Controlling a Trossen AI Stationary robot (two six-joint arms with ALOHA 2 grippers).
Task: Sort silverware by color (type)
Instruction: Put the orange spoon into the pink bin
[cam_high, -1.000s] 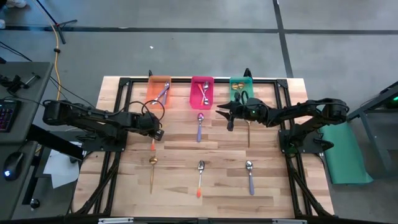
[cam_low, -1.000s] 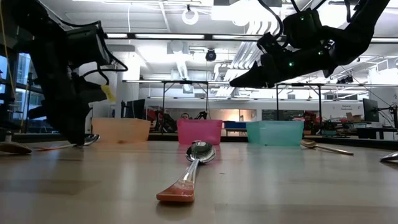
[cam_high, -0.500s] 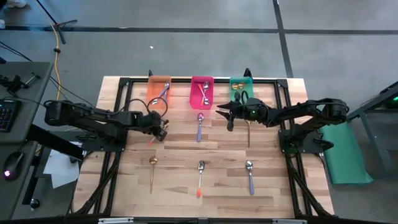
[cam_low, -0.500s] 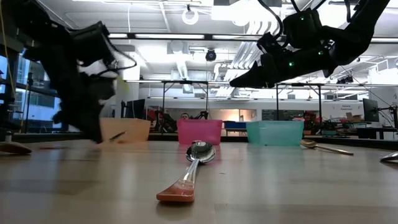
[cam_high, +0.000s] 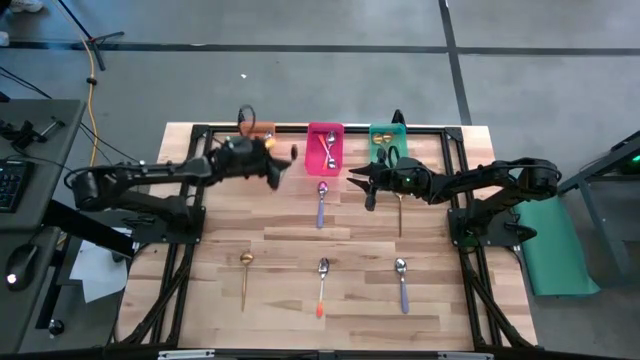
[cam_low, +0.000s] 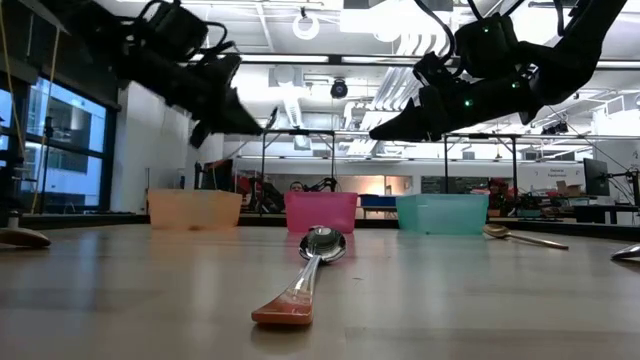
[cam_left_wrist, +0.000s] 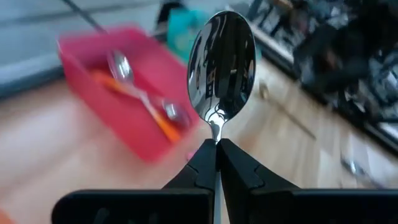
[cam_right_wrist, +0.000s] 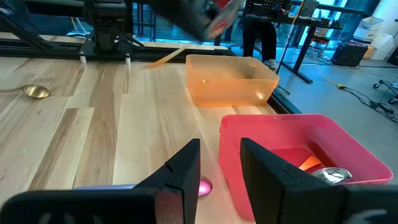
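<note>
A spoon is pinched in the left tool, raised over the wooden table near the orange bin. The right tool, fingers apart and empty, hovers by the pink bin. Beyond lies grey floor.

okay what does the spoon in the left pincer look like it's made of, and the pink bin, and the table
Spoon in the shut left pincer: polished metal bowl, mirror-like reflections. Pink bin: probably plastic, translucent, smooth, glowing where light passes through its walls. Table: light wooden planks, visible grain and seams, matte-looking finish.
</note>
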